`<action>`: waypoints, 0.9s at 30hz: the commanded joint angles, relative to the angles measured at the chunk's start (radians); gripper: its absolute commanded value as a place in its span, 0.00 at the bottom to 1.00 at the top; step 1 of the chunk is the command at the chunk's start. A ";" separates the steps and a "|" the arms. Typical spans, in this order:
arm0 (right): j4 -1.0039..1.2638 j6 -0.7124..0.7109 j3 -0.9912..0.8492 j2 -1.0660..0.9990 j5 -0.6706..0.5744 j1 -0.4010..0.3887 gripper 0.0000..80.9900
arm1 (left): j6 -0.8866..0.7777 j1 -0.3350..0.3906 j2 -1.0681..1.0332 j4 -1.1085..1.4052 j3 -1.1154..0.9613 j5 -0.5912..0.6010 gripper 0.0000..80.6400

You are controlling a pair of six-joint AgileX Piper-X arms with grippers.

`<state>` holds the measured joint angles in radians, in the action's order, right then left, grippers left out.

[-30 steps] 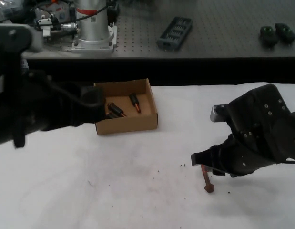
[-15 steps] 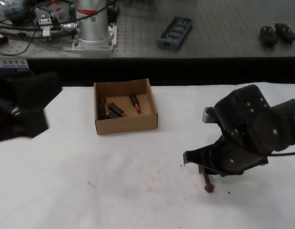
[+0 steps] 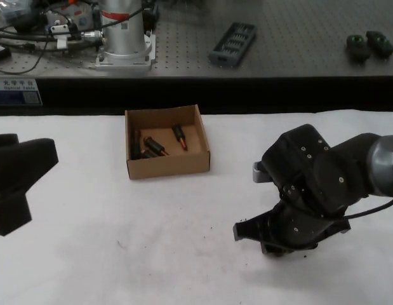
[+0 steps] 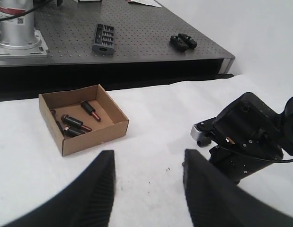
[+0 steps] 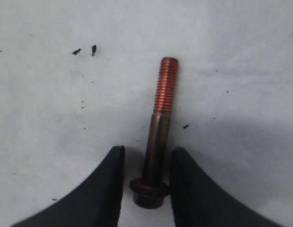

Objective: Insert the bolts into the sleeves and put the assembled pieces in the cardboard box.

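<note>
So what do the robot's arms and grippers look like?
The right arm has a bulky black housing dotted with small screws, a grey link, a thin black cable and a silvery block. The left gripper has two curved black fingers.

Dark bolt [image 5: 159,124] with coppery-orange threads, brown cardboard box [image 3: 167,166], white bench cover [image 3: 152,254].

Laboratory, perforated optical table [image 3: 298,54], metal column [image 3: 123,28], tangled cables [image 3: 21,32] behind

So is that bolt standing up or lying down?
Lying down: the bolt lies flat on the white sheet, head inside the open right claw.
</note>
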<state>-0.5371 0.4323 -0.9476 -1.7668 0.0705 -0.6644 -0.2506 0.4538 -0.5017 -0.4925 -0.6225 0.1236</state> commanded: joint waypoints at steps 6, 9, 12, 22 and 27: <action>-0.051 -0.197 -0.010 -0.001 0.047 -0.005 0.02 | -0.001 -0.003 0.099 0.000 -0.003 -0.006 0.42; -0.056 -0.406 -0.010 -0.001 0.014 -0.012 0.05 | 0.025 -0.003 0.138 -0.012 -0.003 -0.006 0.42; -0.097 -0.555 -0.014 0.001 -0.050 -0.035 0.05 | 0.083 -0.003 0.160 -0.046 -0.003 -0.006 0.42; -0.124 -0.999 -0.027 0.059 -0.107 -0.178 0.05 | 0.183 -0.003 0.161 -0.149 -0.001 -0.054 0.42; -0.065 -1.138 -0.070 0.090 -0.110 -0.222 0.05 | 0.183 -0.003 0.161 -0.149 0.018 -0.091 0.42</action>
<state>-0.6336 -0.6327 -0.9905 -1.7016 -0.0189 -0.8737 -0.0788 0.4538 -0.3474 -0.6479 -0.6092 0.0535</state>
